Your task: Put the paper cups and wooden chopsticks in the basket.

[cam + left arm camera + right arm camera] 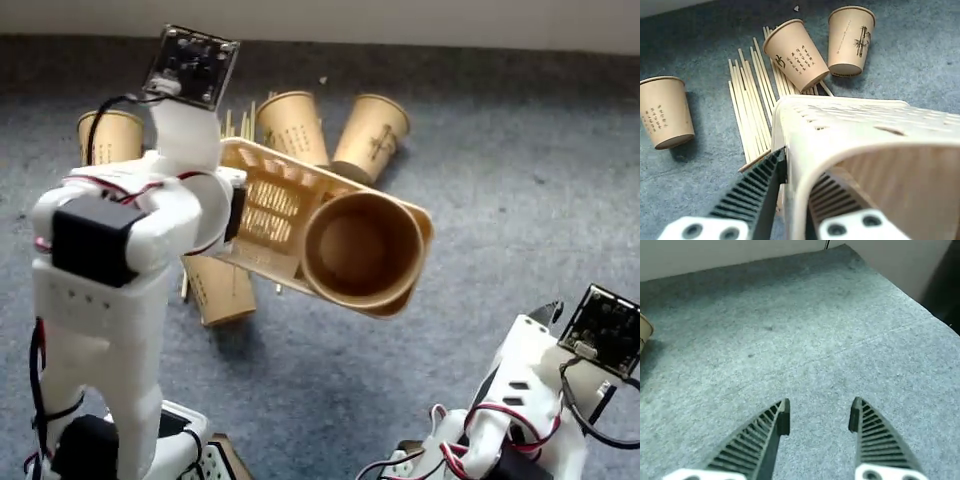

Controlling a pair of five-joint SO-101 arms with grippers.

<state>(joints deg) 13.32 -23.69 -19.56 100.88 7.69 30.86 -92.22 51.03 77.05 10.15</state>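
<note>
Left fingers (756, 190) pinch the wall of the basket (268, 205), held tilted above the tabletop (500, 150) with 1 paper cup (360, 250) inside. 4 more cups (293, 125) and the wooden chopsticks (747, 110) lie outside on it, so most of the task remains. Right fingers (760, 440) gape, holding nothing.

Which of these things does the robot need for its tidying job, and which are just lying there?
For the job: basket in the left claw, the paper cup inside it, four loose paper cups, wooden chopsticks.
Just lying about: grey mat, tiny scrap.
</note>
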